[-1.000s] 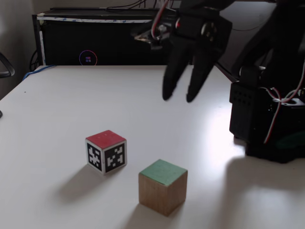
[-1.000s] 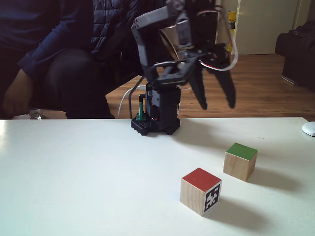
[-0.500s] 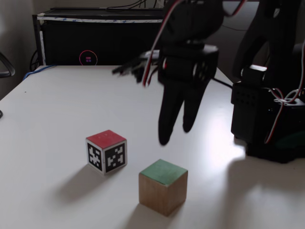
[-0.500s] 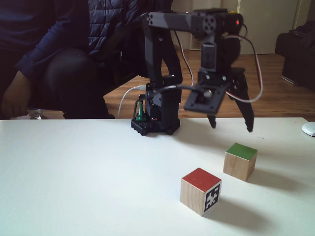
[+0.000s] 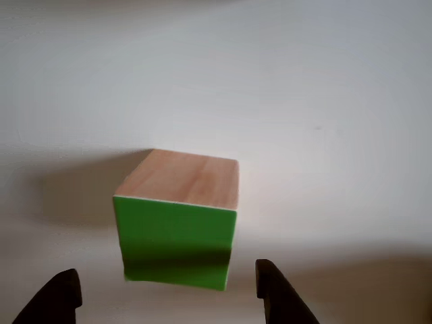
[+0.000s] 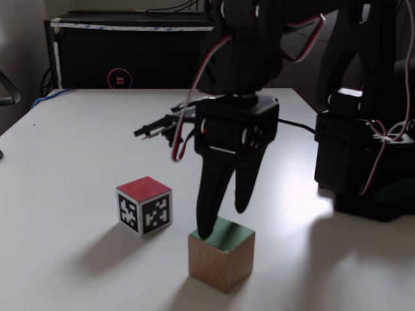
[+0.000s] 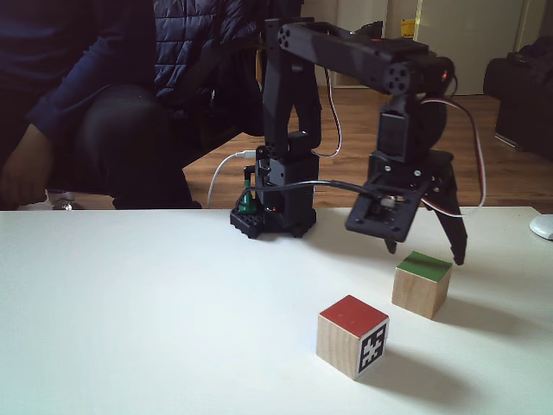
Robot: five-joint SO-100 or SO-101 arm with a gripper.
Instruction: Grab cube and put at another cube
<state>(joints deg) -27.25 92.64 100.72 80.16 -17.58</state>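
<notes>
The cube (image 6: 220,256) has a green top and light-wood sides and rests on the white table; it also shows in another fixed view (image 7: 422,285) and in the other view (image 5: 175,223). My gripper (image 6: 222,219) hangs open right above it, fingertips just over its top edges and one on each side (image 7: 425,251). In the other view both dark fingertips flank the cube, the gripper (image 5: 165,270) holding nothing. Another cube (image 6: 144,205), red on top with black-and-white marker faces, stands apart on the table, left of the green one (image 7: 352,335).
The arm's black base (image 7: 272,216) stands at the table's far edge, cables trailing. A seated person (image 7: 86,104) is behind the table. A black cabinet (image 6: 130,52) lines the back in a fixed view. A white mouse (image 7: 543,226) lies at the right edge.
The open gripper has come down from high over the table to just above the green-topped cube. Neither cube has moved.
</notes>
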